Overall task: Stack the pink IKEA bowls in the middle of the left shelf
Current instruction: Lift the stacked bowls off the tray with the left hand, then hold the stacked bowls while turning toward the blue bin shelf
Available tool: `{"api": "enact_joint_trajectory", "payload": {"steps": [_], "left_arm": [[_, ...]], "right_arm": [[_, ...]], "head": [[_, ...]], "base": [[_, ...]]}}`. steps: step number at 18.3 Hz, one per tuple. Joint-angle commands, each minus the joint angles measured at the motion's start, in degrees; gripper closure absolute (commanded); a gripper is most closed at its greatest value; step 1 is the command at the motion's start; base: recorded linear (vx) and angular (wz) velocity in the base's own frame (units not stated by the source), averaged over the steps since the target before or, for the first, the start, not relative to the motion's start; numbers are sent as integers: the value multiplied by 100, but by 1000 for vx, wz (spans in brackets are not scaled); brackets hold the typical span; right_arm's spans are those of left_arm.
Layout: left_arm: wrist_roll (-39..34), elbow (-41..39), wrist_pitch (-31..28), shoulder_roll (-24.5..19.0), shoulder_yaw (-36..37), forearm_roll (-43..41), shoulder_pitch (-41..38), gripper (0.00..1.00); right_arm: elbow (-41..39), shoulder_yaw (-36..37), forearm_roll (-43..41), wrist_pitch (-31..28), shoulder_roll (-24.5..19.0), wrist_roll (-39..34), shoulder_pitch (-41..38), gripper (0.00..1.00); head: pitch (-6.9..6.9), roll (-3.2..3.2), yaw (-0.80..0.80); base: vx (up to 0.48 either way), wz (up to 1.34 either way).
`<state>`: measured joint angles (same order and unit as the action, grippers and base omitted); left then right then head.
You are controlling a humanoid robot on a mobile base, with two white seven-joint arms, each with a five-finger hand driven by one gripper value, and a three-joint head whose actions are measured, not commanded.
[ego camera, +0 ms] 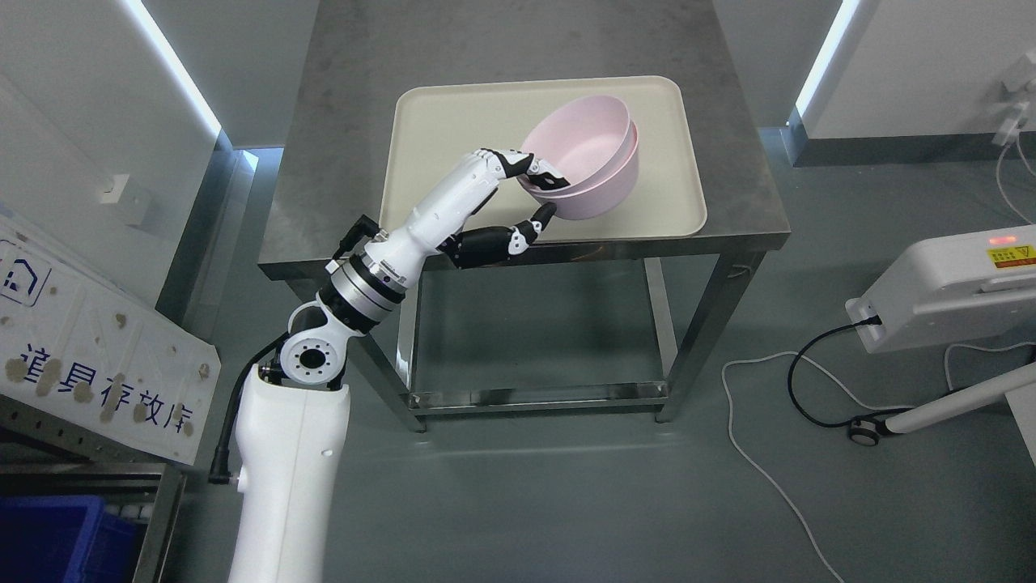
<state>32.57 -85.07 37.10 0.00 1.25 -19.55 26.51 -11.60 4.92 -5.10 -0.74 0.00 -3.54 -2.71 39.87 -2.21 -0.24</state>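
Head cam: my left hand (518,194) is clamped on the rim of the pink bowls (587,158) (two nested, upper one tilted), thumb underneath. They're in the air above the cream tray (429,146) atop the steel table (518,40).

Chinese characters reading 道具存放库 are printed on the white board (97,356) at lower left; the yellow sticker (1012,257) is illegible.
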Motion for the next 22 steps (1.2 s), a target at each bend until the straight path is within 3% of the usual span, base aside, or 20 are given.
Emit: {"api": "enact_joint_trajectory", "payload": {"steps": [1, 6, 22], "left_arm": [[12, -879, 121, -100, -670, 74, -172, 99], [223, -879, 790, -100, -687, 355, -496, 99], [223, -888, 790, -100, -1153, 628, -928, 98]], "right_arm": [[0, 0, 0, 4, 100, 2, -1, 0], [0, 0, 0, 4, 100, 2, -1, 0], [0, 0, 0, 4, 100, 2, -1, 0]], "head": [[0, 0, 0], [0, 0, 0], [0, 0, 0]], "base": [[-102, 8], [-177, -18], [-181, -152]]}}
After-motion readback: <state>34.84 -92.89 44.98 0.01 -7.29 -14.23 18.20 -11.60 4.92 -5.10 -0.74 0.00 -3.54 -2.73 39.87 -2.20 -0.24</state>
